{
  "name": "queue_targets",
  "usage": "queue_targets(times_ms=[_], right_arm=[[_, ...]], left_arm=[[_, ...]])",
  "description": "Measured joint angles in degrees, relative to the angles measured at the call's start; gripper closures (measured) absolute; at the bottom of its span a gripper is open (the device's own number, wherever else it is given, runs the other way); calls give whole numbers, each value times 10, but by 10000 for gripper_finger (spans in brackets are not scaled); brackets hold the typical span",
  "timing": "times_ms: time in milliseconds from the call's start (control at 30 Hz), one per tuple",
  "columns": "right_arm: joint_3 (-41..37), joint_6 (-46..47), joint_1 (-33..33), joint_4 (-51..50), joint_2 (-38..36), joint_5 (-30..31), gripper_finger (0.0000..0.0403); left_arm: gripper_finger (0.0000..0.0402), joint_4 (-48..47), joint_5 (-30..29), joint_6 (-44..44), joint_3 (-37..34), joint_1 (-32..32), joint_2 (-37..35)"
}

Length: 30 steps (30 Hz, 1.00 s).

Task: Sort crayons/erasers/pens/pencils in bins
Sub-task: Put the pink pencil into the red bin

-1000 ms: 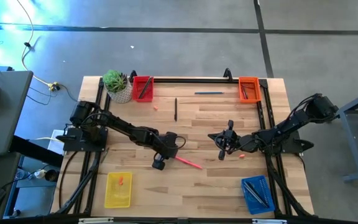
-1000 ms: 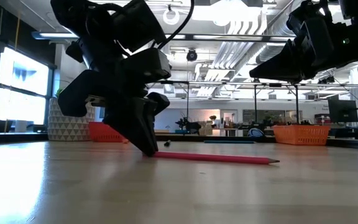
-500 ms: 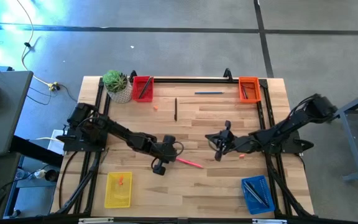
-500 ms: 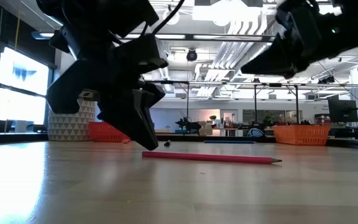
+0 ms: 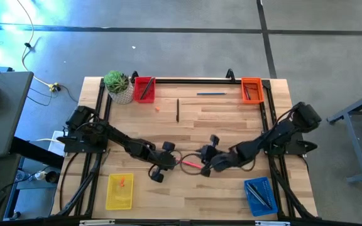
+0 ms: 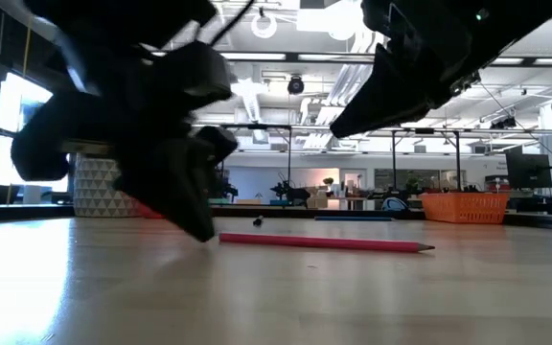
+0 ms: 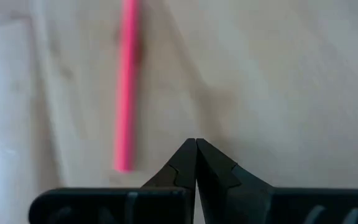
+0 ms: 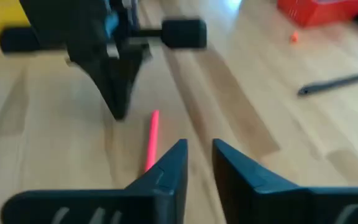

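Pencil [image 5: 191, 164] flat on table [image 5: 231, 125], between both hands.

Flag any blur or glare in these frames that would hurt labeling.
Low view: left pincer smeared, silhouetted against bright ceiling lights; pink pencil sharp. Left wrist view: pencil and wood soft. Right wrist view: right pincer and table blurred. High view: crisp, bluish glare on the floor at upper left.

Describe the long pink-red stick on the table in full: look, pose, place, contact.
The pink-red stick is long, thin and evenly coloured, with one end tapering to a point like a pencil. It lies flat on the wooden table, near the middle toward the front. The left gripper, jaws shut, sits just off its blunt end; the right gripper, jaws slightly apart, hangs above its other end. Neither holds it.
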Motion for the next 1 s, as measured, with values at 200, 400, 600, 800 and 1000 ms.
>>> queue_targets(times_ms=[200, 400, 600, 800, 1000], right_arm=[[70, 103, 14, -162, 44, -5, 272], [90, 128, 11, -172, 74, -89, 256], [99, 151, 11, -188, 89, -107, 258], [100, 151, 11, -194, 91, -99, 258], [100, 151, 11, -203, 93, -91, 258]], left_arm=[[401, 159, 40, -24, -90, -23, -14], [401, 330, 70, -38, -150, -31, -16], [401, 480, 71, -46, -207, -30, -16], [401, 614, 60, -55, -263, -29, -16], [401, 635, 59, -56, -272, -30, -16]])
